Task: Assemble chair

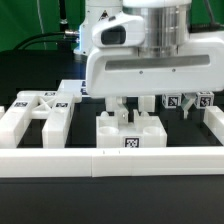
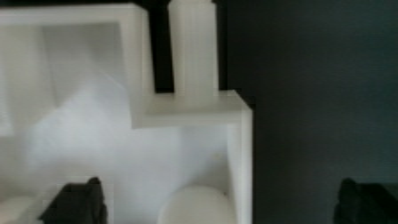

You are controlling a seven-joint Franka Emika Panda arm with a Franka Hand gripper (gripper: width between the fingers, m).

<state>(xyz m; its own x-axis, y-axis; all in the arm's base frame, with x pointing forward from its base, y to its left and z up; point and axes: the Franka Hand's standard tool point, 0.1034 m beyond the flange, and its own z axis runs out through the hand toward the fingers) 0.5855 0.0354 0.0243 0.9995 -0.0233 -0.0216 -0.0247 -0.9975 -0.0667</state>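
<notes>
The chair is in loose white pieces on the black table. A chunky white slab piece (image 1: 128, 130) with a square tag on its front stands at the middle, just behind the border wall. My gripper (image 1: 135, 106) hangs right above it, open, fingers pointing down, nothing between them. In the wrist view the same piece (image 2: 125, 130) fills only the left part of the space under my gripper (image 2: 219, 205), and a narrow white post (image 2: 192, 50) lies past it. Both dark fingertips (image 2: 75, 203) stand wide apart, one over the white piece and the other over bare table. The X-braced frame (image 1: 35, 110) lies at the exterior view's left.
A long low white border wall (image 1: 110, 161) runs along the front and up both sides. Short tagged posts (image 1: 178, 101) stand at the exterior view's right, behind my hand. More white pieces (image 1: 75, 92) lie at the back left. Cables hang behind the arm.
</notes>
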